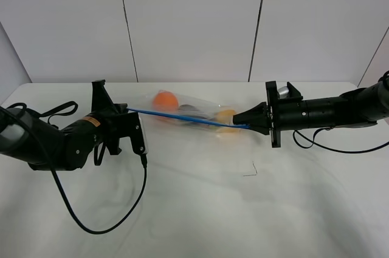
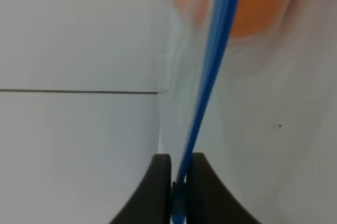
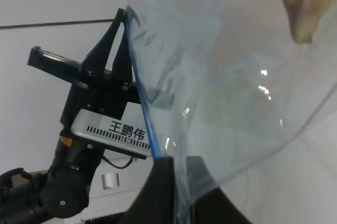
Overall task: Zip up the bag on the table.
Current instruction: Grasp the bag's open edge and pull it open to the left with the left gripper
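Note:
The clear bag [image 1: 188,111] lies on the white table [image 1: 194,209] between the two arms, with orange and yellow produce showing through it. Its blue zipper strip [image 1: 182,116] is stretched taut between the grippers. My left gripper [image 1: 129,110] is shut on the strip's left end; in the left wrist view the blue zipper strip [image 2: 205,87] runs from between the black fingers [image 2: 158,182] toward the orange fruit [image 2: 253,2]. My right gripper [image 1: 248,125] is shut on the right end, where the strip [image 3: 141,103] and clear film [image 3: 221,87] enter its fingers [image 3: 163,192].
A black cable [image 1: 91,221] from the left arm loops across the table's front left. A small dark mark [image 1: 250,173] sits on the tabletop below the bag. White wall panels [image 1: 194,21] stand behind the table's far edge.

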Controlling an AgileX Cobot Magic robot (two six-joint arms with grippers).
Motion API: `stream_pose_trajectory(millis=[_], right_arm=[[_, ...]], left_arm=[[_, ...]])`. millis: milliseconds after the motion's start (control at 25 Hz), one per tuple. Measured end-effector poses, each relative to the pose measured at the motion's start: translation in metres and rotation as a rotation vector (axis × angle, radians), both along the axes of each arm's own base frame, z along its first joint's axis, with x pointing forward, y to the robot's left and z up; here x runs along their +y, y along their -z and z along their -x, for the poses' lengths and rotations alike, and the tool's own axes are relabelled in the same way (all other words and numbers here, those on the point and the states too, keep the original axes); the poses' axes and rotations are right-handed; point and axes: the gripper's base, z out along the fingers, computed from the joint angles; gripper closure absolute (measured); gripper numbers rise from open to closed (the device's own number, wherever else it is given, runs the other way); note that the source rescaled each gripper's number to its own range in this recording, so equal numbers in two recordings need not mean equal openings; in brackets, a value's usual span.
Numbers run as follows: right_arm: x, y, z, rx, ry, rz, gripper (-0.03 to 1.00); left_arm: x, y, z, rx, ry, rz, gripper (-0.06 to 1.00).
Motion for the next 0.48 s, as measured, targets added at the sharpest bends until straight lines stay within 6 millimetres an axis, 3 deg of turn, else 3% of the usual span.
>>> stream_pose_trajectory(millis=[320,400,480], right_arm=[[0.0000,0.0000,0.0001,0.000,-0.001,0.001,0.97],[0.0000,0.0000,0.0001,0.000,-0.001,0.001,0.97],[0.0000,0.0002,0.0003,0.000,-0.004,0.003,0.97]], left_arm=[[0.0003,0.0004,0.0004,0.002,-0.002,0.000,0.94],[0.0005,0.0004,0.0004,0.003,-0.005,0.001,0.88],[0.0029,0.0007,0.0000,0.005,-0.021,0.006,0.71]])
